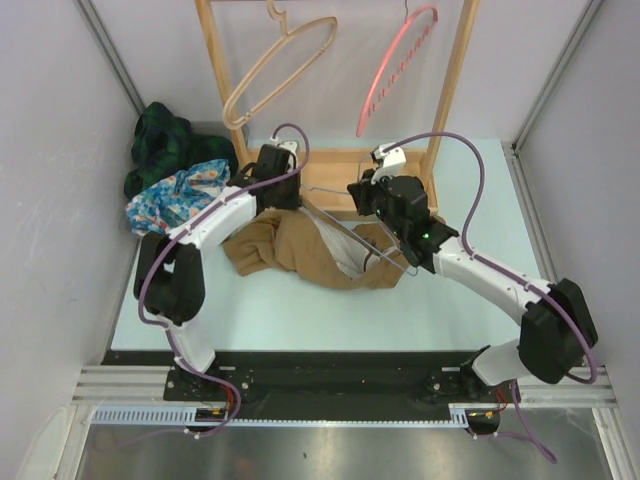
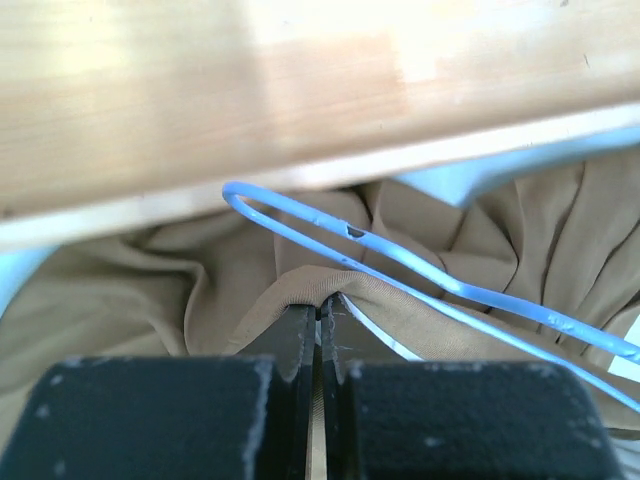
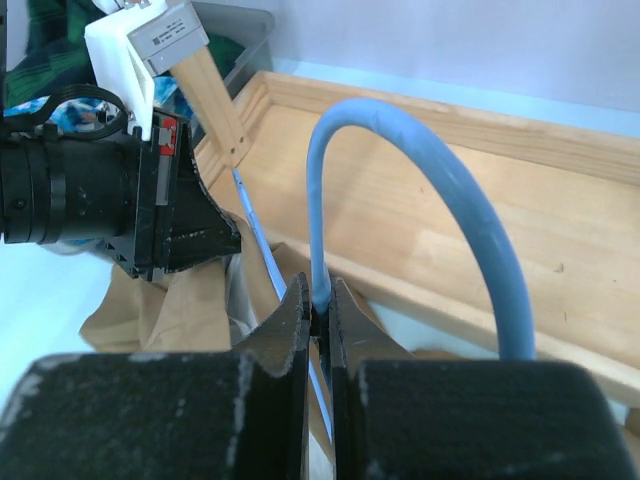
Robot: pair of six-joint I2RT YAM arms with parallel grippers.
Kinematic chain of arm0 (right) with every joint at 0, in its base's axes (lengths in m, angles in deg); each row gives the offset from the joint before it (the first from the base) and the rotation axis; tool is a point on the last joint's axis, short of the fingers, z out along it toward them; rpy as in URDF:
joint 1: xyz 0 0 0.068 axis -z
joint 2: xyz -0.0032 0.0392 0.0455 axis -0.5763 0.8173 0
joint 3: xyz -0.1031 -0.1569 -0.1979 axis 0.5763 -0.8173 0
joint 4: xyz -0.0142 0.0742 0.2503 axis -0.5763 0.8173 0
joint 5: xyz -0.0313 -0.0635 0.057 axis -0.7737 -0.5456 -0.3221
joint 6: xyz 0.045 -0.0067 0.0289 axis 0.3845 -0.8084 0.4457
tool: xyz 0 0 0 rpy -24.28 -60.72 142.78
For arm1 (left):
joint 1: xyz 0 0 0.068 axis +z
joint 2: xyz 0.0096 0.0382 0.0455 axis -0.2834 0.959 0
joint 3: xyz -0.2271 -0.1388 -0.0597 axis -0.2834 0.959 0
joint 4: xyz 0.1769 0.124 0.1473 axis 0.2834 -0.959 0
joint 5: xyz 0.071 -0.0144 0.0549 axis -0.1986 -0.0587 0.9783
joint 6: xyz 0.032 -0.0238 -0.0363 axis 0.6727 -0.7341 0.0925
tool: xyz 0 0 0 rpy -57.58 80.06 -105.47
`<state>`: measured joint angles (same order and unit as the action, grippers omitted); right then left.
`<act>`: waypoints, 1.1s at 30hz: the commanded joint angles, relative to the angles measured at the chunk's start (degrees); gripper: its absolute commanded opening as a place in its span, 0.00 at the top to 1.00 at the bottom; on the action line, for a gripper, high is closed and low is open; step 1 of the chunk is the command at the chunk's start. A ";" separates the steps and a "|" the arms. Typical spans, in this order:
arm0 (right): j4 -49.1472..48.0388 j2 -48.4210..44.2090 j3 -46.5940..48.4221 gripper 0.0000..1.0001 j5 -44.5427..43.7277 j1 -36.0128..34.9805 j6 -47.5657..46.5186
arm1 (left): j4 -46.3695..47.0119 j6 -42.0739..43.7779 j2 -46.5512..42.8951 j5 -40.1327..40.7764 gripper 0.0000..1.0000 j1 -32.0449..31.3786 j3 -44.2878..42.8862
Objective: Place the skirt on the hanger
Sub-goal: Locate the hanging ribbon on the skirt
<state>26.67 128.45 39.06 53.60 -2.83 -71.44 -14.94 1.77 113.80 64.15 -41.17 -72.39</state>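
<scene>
Lying bunched on the table [image 1: 180, 300], the skirt [image 1: 300, 250] is found just in front of the rack [image 1: 335, 160], with the hanger [image 2: 400, 262] laid across its top. The hanger is held by its hook [image 3: 400, 140], on which the right gripper [image 3: 318, 300] is clamped. The left gripper [image 2: 320, 312] is closed on a fold of the skirt's edge, just beneath the wire near one shoulder end. So both things are gripped and brought together, and that much may be judged done. Whether the wire has been passed inside the waistband cannot be told; in the left wrist view the shoulder end shows bare above the cloth. Most of the skirt is spread loose on the table, not draped from the wire. What is left, it is judged, is for the cloth to be drawn over or onto the hanger so that it is carried there.
</scene>
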 commanded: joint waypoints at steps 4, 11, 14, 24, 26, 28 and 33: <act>-8.64 6.69 7.94 1.00 -4.69 3.39 0.00 | 1.92 1.90 5.17 -5.69 1.00 3.44 -8.19; -9.44 8.81 8.22 1.00 6.97 9.36 1.32 | 1.75 0.49 11.06 -10.01 1.00 5.46 -13.11; -7.07 7.67 5.50 1.00 13.65 9.63 -0.08 | 1.48 0.05 12.82 -12.36 1.00 7.12 -14.53; -7.60 5.20 -3.99 1.00 17.55 10.07 0.09 | 5.44 1.28 10.89 -15.28 1.00 8.10 -8.28; -6.64 3.71 -4.88 1.00 18.77 10.68 -0.18 | 5.26 1.37 11.16 -15.37 1.00 8.36 -8.20; -5.49 1.52 -6.10 1.00 20.43 11.04 -0.87 | 5.26 1.37 11.33 -14.93 1.00 8.36 -8.29; -4.08 -3.23 -9.27 1.00 18.35 11.04 -0.35 | 4.39 2.16 11.51 -15.10 1.00 8.45 -8.20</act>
<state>21.23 130.55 31.79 70.88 7.97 -71.15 -13.32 1.79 126.83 47.32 -34.07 -80.41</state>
